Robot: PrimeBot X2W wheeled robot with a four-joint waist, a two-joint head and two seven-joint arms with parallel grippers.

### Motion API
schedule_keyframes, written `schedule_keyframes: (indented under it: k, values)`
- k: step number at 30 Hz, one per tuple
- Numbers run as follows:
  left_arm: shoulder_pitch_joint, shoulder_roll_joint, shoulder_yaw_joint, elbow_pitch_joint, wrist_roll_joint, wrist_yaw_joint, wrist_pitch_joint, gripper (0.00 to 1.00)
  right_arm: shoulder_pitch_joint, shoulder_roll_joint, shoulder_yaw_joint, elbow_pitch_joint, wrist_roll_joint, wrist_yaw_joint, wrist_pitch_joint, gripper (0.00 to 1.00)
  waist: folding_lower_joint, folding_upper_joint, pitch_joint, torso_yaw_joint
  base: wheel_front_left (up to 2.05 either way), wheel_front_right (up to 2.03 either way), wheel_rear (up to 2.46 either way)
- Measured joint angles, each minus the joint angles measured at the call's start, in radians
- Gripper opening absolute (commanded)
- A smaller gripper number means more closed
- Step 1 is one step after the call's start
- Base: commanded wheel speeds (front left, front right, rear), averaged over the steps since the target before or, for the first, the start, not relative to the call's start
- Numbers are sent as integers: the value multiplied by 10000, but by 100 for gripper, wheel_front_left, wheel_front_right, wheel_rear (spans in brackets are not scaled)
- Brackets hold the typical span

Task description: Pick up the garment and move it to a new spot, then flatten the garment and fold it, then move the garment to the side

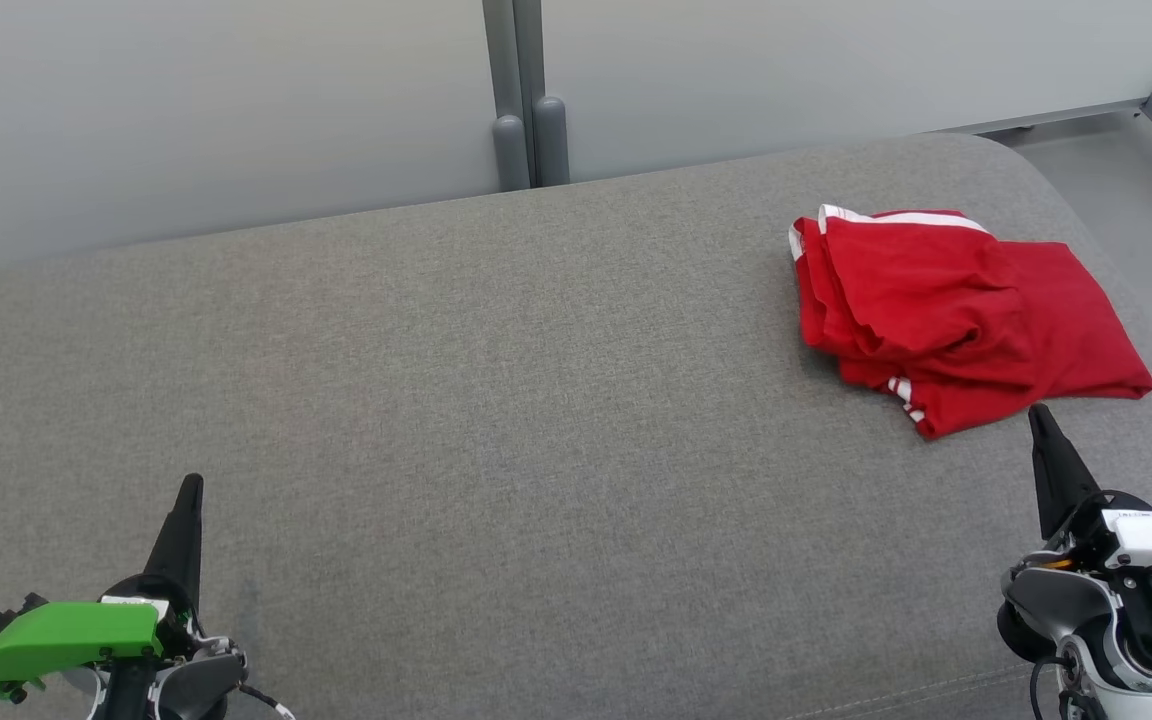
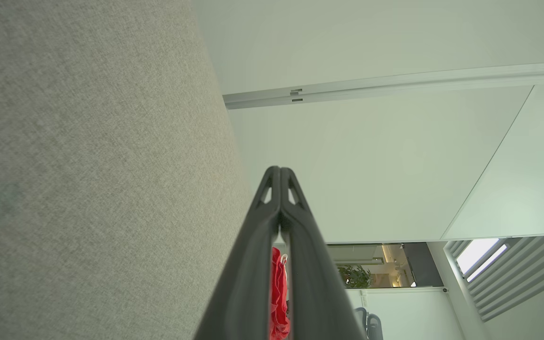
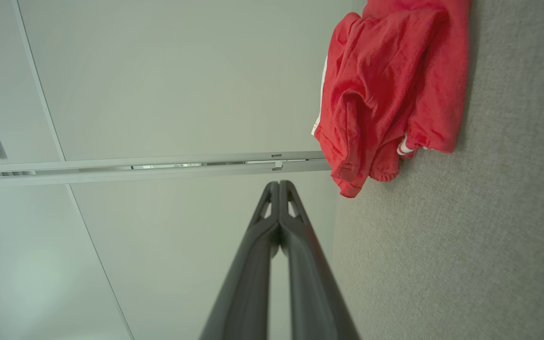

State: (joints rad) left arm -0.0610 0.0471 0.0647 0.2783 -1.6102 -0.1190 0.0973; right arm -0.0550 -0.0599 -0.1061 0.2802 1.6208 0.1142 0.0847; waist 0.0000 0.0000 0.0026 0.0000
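Right hand [image 1: 1039,415] closed beside folded red garment [image 1: 946,310], white trim underneath

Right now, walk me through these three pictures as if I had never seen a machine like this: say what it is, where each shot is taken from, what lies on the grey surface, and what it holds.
This is a wheeled robot with two arms, each ending in two long dark fingers. The wide picture comes from a camera on its head, looking down at a grey upholstered surface. There the left gripper shows at the lower left and the right gripper at the lower right. The other two pictures come from cameras on the wrists, each looking along its own fingers, so the room looks turned sideways. On the surface lies one thing: a red garment with white stripes, bunched in loose folds on the robot's right, just beyond the right gripper's tip. Both pairs of fingers are pressed shut, and nothing is held.
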Motion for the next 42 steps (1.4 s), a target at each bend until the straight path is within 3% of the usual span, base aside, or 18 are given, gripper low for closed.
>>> schedule_keyframes:
  k: [42]
  values:
    - [-3, -4, 10, 27, 0, -8, 2, 0, -2, 8, -27, 31, 0, 2, 44, 0, 0, 0, -2, 0, 0, 0, 0]
